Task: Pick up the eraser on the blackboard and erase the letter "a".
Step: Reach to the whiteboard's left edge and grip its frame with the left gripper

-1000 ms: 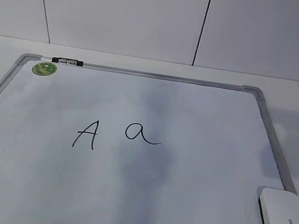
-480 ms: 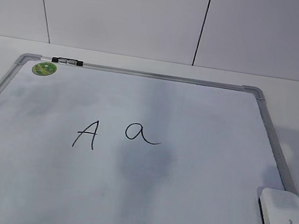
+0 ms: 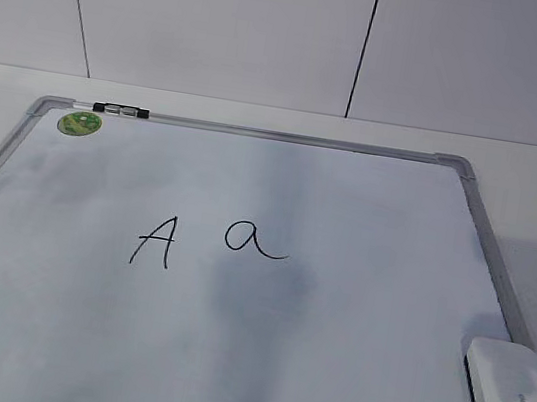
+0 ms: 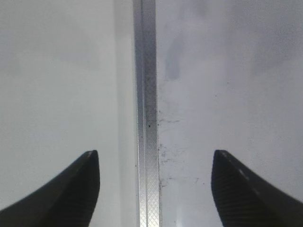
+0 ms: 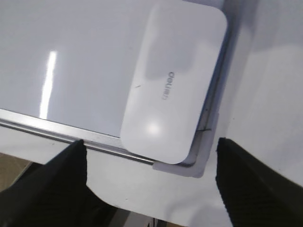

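Eraser: I am seeing the eraser (image 5: pixel 175 82) lying flat on the blackboard (image 3: pixel 256 351), tucked into the corner nearest my right arm, its long side running along the frame there.

Right gripper: I am holding the right gripper (image 5: pixel 151 184) above that corner of the blackboard, jaws spread wide with nothing between them; the eraser is lying ahead of the fingertips, not yet between them.

Left gripper: I am hovering the left gripper (image 4: pixel 154 189) over the opposite side rail of the blackboard, jaws spread and empty, one finger over the table (image 4: pixel 57 71) and the other over the writing surface.

Letter: the letter "a" (image 3: pixel 255 238) is sitting near the middle of the blackboard, just beside a capital "A" (image 3: pixel 156 241), well apart from the eraser.

Handling: I am judging the eraser light and rigid, a smooth glossy shell that could slip under a shallow pinch.

Hold: I am planning to take it across the short width, around mid-length, jaws on the two long sides, so the underside stays flat on the blackboard.

Risk: the frame is crowding the outer long side, so that finger may be catching the rail.
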Tool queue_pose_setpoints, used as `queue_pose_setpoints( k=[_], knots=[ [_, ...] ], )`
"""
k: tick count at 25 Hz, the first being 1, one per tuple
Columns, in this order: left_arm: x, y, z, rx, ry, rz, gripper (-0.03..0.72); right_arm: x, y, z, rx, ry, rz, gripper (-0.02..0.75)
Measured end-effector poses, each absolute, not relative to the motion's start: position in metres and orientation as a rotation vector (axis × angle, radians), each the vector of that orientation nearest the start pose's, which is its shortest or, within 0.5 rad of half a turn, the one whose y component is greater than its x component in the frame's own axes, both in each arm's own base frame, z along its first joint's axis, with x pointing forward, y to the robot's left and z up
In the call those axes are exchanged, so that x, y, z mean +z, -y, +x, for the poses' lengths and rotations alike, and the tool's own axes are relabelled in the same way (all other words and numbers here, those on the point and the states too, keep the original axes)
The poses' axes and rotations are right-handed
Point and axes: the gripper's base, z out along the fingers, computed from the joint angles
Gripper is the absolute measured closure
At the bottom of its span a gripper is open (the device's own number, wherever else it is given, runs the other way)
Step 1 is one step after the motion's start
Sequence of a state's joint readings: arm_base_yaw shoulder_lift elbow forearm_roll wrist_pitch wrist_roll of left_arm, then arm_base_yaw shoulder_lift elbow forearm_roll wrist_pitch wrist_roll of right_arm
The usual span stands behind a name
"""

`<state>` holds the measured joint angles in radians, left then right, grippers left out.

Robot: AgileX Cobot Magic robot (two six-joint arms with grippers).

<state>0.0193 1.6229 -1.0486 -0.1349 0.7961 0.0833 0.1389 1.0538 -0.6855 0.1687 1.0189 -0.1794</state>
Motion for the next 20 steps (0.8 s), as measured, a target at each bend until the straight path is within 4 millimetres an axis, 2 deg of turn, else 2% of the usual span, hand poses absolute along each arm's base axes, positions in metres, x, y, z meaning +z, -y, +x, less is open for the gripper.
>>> queue_pose_setpoints(
  k=[11, 20],
  knots=[
    [0.215, 0.003, 0.316, -0.134, -2.842, -0.025, 0.138, 0.237, -0.036, 0.182, 0.185, -2.862, -0.288, 0.093],
    [0.187, 0.002, 0.323, -0.139, -2.936, -0.032, 0.138, 0.228, -0.036, 0.191, 0.171, -2.882, -0.275, 0.103]
  ],
)
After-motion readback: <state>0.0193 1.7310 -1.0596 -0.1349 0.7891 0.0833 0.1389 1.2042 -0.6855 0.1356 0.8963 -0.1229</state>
